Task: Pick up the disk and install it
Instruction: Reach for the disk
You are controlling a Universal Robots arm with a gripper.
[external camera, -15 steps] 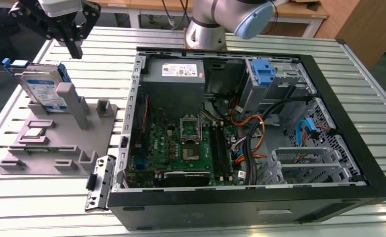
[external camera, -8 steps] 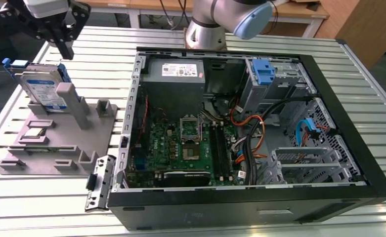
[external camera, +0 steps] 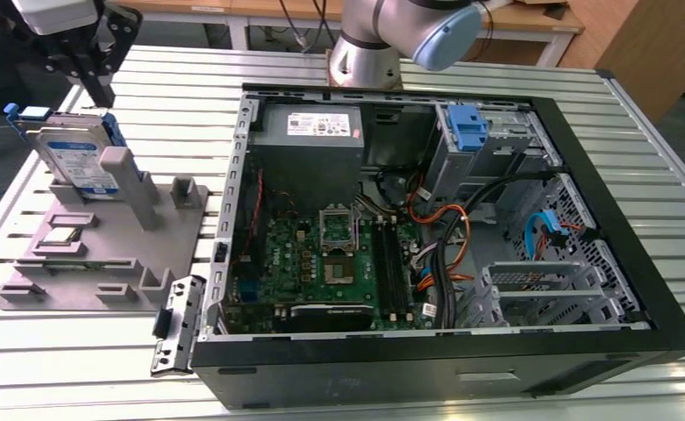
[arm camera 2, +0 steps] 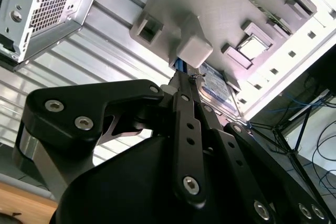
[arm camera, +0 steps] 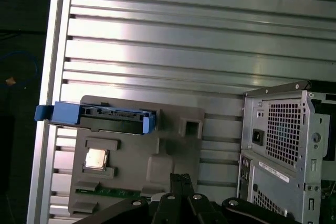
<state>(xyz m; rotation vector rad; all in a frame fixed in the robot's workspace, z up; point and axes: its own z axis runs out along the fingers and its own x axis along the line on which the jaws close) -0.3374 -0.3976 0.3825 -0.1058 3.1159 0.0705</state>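
Observation:
The disk stands upright on its edge in a slot of the grey fixture plate, at the exterior view's left. It is silver with a white and blue label and blue side rails. From above, in the first wrist view, the disk shows its blue rails and connector edge. My gripper hangs just above the disk's top edge with its fingers shut and nothing between them. In the first wrist view my gripper is over the fixture beside the disk, apart from it. In the second wrist view the disk lies past the black fingertips.
The open computer case takes up the middle and right, with a grey power-supply box and a blue latch at its far side. A processor chip and a memory stick lie on the fixture. The slatted metal table surrounds them.

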